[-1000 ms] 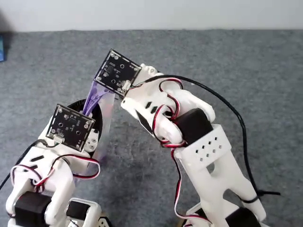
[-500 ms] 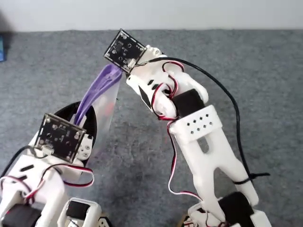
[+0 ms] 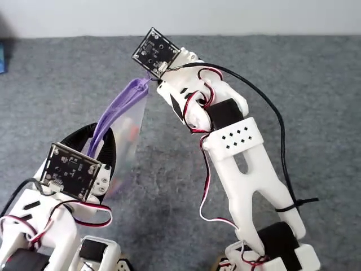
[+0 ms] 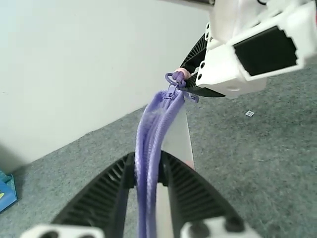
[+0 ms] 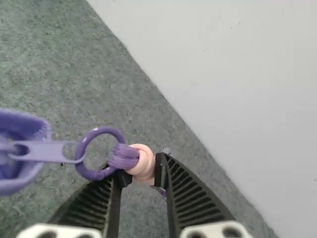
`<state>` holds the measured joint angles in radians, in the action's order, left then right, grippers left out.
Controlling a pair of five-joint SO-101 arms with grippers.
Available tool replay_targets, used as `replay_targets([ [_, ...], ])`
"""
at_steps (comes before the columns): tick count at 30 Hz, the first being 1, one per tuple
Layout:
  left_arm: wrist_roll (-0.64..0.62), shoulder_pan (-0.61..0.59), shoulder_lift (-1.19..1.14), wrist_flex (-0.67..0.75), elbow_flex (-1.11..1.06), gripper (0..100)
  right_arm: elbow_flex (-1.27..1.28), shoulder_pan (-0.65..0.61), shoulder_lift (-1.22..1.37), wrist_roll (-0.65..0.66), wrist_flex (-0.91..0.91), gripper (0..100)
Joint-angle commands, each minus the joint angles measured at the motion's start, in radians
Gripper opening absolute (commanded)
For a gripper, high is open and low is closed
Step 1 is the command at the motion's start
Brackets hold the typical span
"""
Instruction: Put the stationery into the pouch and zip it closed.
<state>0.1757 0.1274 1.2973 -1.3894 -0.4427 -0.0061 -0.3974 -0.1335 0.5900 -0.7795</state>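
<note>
No legible text, number or sign found; markings on the 12 o'clock camera board (image 3: 159, 52) too small to read.

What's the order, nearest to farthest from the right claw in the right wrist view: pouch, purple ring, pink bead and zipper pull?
1. Pink bead, pinched in the right claw.
2. Purple ring, just beyond the bead.
3. Zipper pull, hooked through the ring.
4. Pouch, farthest, past the pull.
</note>
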Motion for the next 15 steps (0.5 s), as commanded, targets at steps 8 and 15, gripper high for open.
replay_targets([
  [8, 0.011, -0.006, 0.077, -0.002, 0.076, 9, 0.002, 0.084, -0.044, 0.0, -0.001, 0.7],
  [15, -0.104, -0.077, 0.083, 0.011, 0.059, 28, -0.003, 0.102, -0.064, 0.0, -0.016, 0.7],
])
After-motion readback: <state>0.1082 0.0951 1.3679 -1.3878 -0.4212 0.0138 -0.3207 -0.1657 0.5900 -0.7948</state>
